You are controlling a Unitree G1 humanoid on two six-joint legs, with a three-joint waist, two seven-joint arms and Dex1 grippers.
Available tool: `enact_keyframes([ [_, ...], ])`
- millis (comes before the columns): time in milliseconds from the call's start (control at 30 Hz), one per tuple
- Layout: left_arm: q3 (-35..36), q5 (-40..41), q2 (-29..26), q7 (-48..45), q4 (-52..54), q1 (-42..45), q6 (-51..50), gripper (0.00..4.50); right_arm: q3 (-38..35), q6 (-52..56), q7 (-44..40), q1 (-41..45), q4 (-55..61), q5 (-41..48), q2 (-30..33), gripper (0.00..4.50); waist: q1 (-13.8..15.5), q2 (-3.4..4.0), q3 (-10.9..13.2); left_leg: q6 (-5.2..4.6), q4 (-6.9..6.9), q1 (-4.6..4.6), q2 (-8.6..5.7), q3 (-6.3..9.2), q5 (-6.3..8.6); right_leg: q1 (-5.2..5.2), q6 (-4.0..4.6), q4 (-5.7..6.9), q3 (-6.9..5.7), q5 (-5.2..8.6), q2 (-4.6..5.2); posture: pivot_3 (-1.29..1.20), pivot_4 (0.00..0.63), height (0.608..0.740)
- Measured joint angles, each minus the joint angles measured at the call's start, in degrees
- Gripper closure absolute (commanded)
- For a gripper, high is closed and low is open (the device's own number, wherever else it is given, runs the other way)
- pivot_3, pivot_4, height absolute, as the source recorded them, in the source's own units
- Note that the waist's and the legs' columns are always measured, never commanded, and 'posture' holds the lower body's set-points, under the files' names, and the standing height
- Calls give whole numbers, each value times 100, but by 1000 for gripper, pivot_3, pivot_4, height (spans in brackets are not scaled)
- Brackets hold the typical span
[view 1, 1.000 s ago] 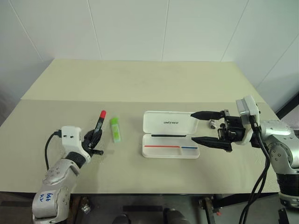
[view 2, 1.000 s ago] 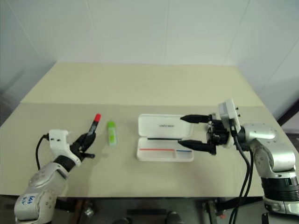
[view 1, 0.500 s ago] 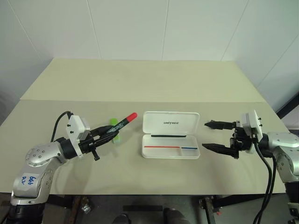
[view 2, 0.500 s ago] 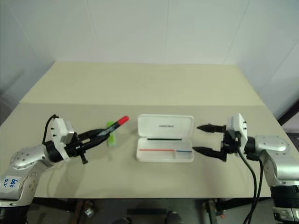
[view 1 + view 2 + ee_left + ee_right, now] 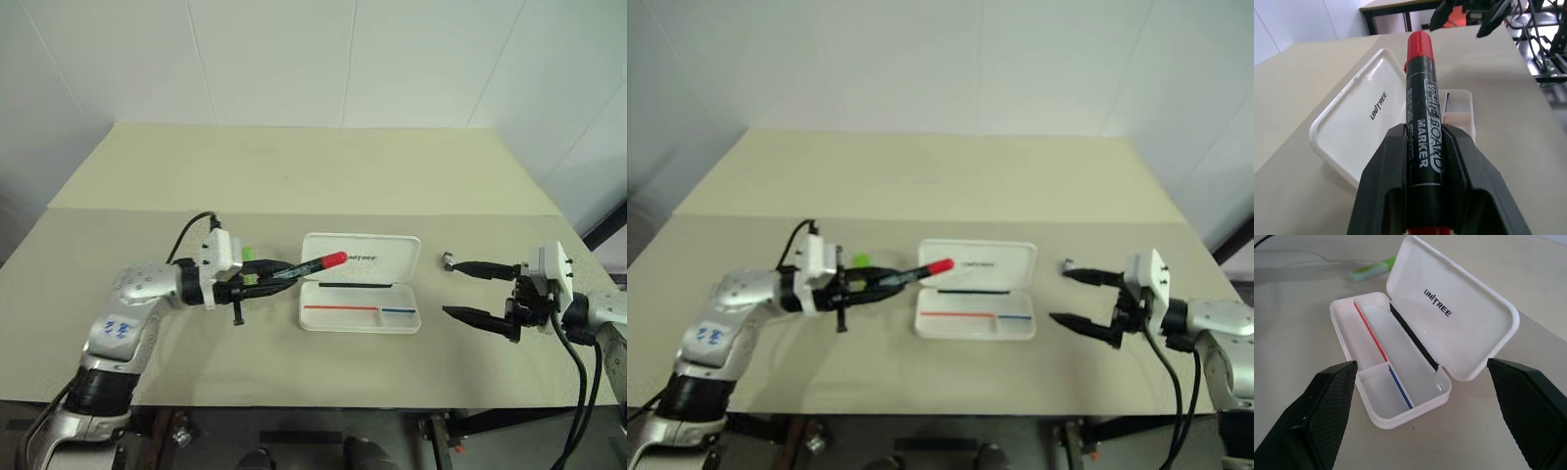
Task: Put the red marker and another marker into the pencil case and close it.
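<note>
1. Left gripper (image 5: 257, 279) clamped on the red marker (image 5: 306, 266); marker lies level, red cap out ahead of the fingers, over the case's left edge.
2. Green highlighter (image 5: 248, 256) on the table, just behind that gripper.
3. Case (image 5: 359, 295) open mid-table, lid laid back, tray holding nothing.
4. Right gripper (image 5: 474, 292) right of the case, apart from it, jaws spread wide, nothing between.

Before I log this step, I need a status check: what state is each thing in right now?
pencil case: open, lid back, tray empty.
red marker: capped, held level, red end over the case's left edge.
green highlighter: lying on the table left of the case.
left claw: shut on the marker.
right claw: open, right of the case.
</note>
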State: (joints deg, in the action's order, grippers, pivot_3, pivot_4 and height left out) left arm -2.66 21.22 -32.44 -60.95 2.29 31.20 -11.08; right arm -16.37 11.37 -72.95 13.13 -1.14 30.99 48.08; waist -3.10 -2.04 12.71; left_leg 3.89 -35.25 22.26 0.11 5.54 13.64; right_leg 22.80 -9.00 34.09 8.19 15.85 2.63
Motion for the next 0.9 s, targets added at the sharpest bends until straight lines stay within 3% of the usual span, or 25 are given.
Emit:
enact_keyframes([
  [400, -896, -739, 830, -29, -1081, 500, 473, 3839, -256, 270, 508, -598, 926, 256, -11, 0, 14, 1, 0, 0, -2, -1, -2, 2, 0, 0, -3, 8, 0, 1, 0, 0, 150, 740],
  [900, -1219, -1298, 1510, 60, -2135, 1162, 815, 3839, -735, 622, 1196, -1402, 2165, 617, -30, 0, 123, 1, 0, 0, -5, -1, -5, 3, 0, 0, -5, 9, 1, 2, 0, 0, 150, 740],
])
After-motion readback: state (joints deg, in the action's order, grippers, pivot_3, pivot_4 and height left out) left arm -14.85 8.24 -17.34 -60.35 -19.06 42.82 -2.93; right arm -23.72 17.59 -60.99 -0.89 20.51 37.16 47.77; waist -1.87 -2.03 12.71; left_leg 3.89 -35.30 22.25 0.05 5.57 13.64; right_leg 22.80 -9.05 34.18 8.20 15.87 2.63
